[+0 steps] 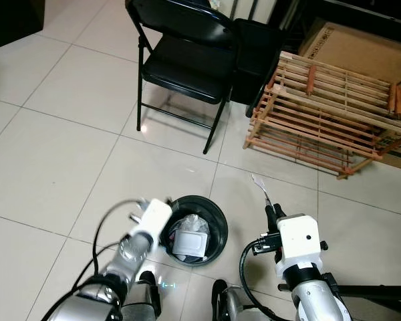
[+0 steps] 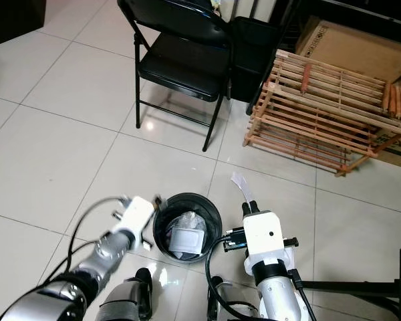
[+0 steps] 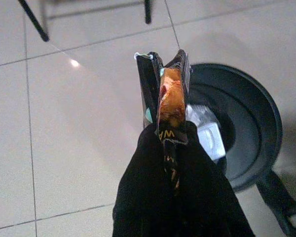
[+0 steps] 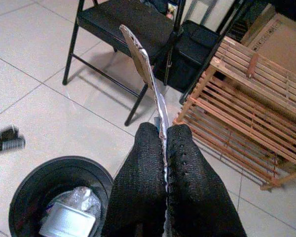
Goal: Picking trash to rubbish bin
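A round black rubbish bin (image 1: 218,217) stands on the tiled floor right in front of me, with a white box (image 1: 189,241) and crumpled plastic inside. My left gripper (image 3: 168,131) is shut on an orange and black snack wrapper (image 3: 170,96) and hovers beside the bin's left rim (image 1: 162,231). To the right of the bin, my right gripper (image 1: 275,211) is shut on a thin, flat whitish wrapper (image 1: 260,184) that sticks up from its fingers (image 4: 182,163). The right wrist view has the bin (image 4: 24,190) below and to one side of that gripper.
A black folding chair (image 1: 187,60) stands beyond the bin, with a black case (image 1: 259,53) behind it. A wooden slatted rack (image 1: 327,110) and a cardboard box (image 1: 361,47) lie at the far right. A black stand leg (image 1: 381,291) runs along the floor at my near right.
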Controlling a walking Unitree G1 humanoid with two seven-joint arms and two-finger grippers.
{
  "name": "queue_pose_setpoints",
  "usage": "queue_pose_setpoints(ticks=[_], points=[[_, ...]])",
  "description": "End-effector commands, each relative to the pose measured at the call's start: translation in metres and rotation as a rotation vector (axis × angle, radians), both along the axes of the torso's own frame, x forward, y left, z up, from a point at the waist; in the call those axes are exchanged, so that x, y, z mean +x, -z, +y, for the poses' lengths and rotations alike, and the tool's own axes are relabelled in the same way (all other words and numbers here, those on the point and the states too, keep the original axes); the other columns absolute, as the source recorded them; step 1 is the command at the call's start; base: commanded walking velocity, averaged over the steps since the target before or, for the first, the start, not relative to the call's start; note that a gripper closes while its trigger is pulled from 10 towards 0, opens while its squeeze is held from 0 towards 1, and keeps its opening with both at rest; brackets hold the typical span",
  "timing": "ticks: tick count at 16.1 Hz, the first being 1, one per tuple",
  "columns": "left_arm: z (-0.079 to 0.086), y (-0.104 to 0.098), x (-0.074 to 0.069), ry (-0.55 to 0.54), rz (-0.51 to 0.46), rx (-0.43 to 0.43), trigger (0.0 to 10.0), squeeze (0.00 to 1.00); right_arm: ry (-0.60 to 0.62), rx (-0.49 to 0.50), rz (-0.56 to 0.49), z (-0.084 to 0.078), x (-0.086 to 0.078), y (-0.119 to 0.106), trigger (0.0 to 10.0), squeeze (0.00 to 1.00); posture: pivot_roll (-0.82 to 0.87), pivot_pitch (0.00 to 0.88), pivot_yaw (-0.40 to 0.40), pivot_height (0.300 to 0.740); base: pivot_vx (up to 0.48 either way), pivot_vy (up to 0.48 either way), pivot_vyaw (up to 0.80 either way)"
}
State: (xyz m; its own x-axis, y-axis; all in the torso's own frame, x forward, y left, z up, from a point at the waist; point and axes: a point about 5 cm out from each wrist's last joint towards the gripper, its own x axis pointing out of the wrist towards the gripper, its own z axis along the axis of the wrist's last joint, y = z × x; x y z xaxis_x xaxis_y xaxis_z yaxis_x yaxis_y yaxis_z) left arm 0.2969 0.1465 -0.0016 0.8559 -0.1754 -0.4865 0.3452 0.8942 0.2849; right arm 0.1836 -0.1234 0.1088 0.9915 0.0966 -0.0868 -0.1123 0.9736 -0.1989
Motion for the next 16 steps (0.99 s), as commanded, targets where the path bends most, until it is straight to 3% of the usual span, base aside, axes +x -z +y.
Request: queue_pose_setpoints(ticks=[1,4,9,16], points=[[-0.002,0.005,-0.004,-0.04,0.014,-0.03,10.0,0.0,0.011,-0.019,0.017,-0.006,-0.005,-0.001,10.0,0.0,-0.14,0.322,-0.124,0.74,0.0,0.0,0.0],[-0.011,-0.003,0.003,-0.06,-0.018,-0.094,10.0,0.0,0.012,-0.02,0.018,-0.007,-0.007,-0.003,10.0,0.0,-0.13,0.329,-0.13,0.74,0.0,0.0,0.0],[-0.054,-0.026,0.02,0.019,-0.077,-0.199,10.0,0.0,0.001,-0.014,0.015,-0.004,-0.007,-0.007,10.0,0.0,-0.14,0.337,-0.131,0.74,0.0,0.0,0.0],[-0.066,-0.034,0.026,0.053,-0.091,-0.215,10.0,0.0,0.012,-0.021,0.023,-0.006,-0.012,-0.009,10.0,0.0,-0.17,0.342,-0.129,0.74,0.0,0.0,0.0]])
